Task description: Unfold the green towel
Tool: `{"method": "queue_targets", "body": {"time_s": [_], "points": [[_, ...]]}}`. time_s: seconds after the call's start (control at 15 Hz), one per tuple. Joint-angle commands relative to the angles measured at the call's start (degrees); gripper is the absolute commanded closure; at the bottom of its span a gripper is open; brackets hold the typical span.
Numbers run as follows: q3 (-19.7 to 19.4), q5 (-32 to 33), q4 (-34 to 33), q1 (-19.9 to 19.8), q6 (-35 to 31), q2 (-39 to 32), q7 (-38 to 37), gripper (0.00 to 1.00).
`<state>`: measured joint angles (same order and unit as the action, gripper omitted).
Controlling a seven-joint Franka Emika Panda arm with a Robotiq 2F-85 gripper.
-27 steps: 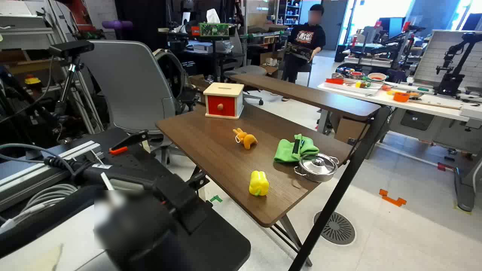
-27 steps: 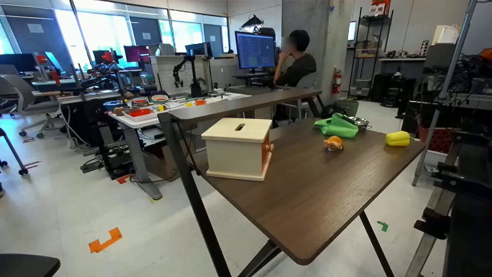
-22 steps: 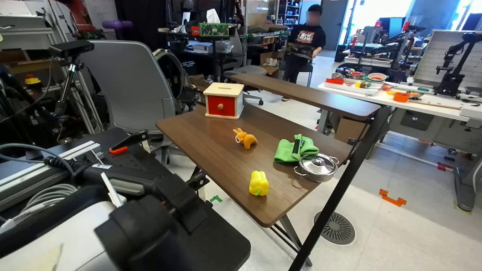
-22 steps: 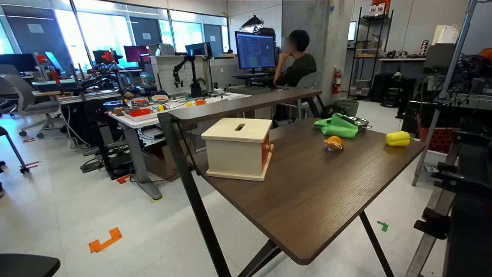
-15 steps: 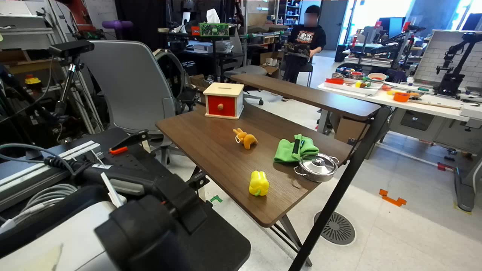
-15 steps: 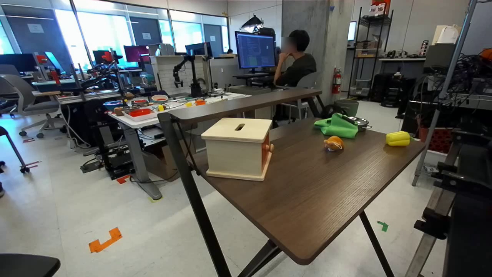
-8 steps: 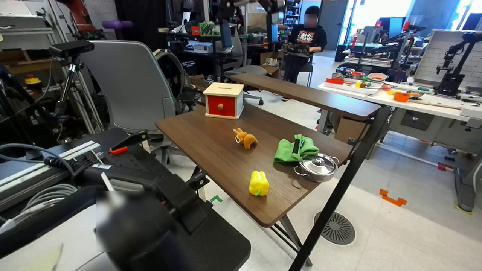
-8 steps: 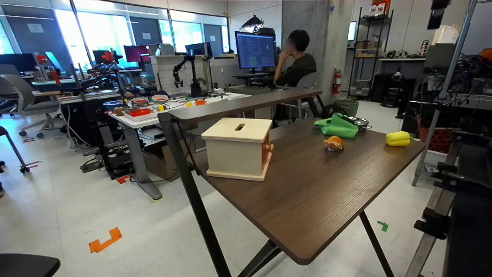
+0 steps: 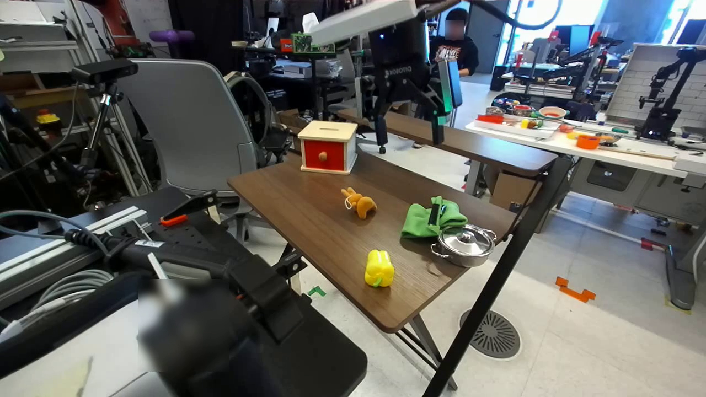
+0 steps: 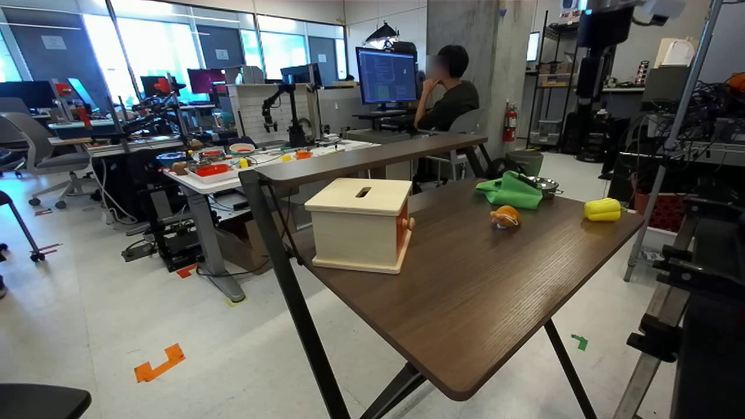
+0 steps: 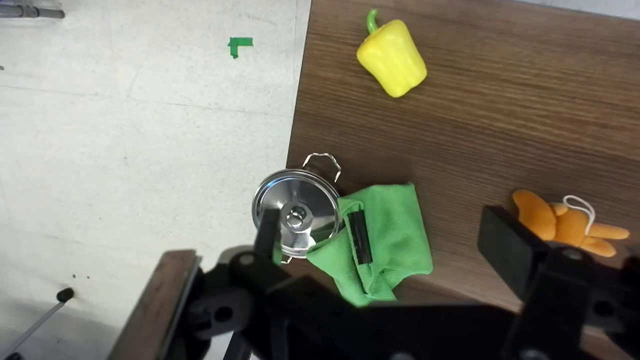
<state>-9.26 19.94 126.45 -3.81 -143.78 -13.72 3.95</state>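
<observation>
Robotiq claw [image 9: 410,141] hangs in midair above a brown wood-grain counter [image 9: 289,187] in a cluttered workspace, its two fingers [image 9: 438,130] parted wide. Well below, the green towel [image 11: 400,230] lies folded and rumpled near one end of the counter, a black strip [image 11: 360,237] running across its folds; in the wrist view the towel shows between the fingers. Just beside it stands a shiny metal pot [image 11: 310,192], lid on, and the towel's edge overlaps its rim as seen from above. A yellow bell pepper [image 11: 392,62] with a green stem lies on its side nearby. Near the towel, too, an orange plush toy [image 10: 505,216] carries a white loop of cord. Toward the counter's opposite end stands a wooden box [image 9: 329,148], its red drawer front and round knob plain in an exterior view, the slot in its top showing in both exterior views. A raised brown shelf [image 9: 471,144] runs along one long side. Behind the claw, a person in a black printed shirt [image 9: 466,52] is partly hidden; in an exterior view, a person in a dark shirt [image 10: 457,99] sits at a monitor [image 10: 387,75].
</observation>
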Motion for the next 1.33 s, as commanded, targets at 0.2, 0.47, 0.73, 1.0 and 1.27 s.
{"method": "queue_targets", "body": {"time_s": [0.2, 0.47, 0.73, 1.0, 1.27], "points": [[-1.16, 2.37, -9.13, 2.47, -3.67, -12.94, -9.85, 0.00], [-2.36, 2.22, -12.04, 3.84, -4.53, -17.56, -13.45, 0.00], [-4.59, 2.82, -15.26, 5.03, -6.40, -21.83, -15.14, 0.00], [-5.58, 2.02, -18.45, 5.45, -7.20, -25.31, -14.57, 0.00], [-4.98, 0.98, -21.90, 4.89, -6.32, -28.48, -13.28, 0.00]]}}
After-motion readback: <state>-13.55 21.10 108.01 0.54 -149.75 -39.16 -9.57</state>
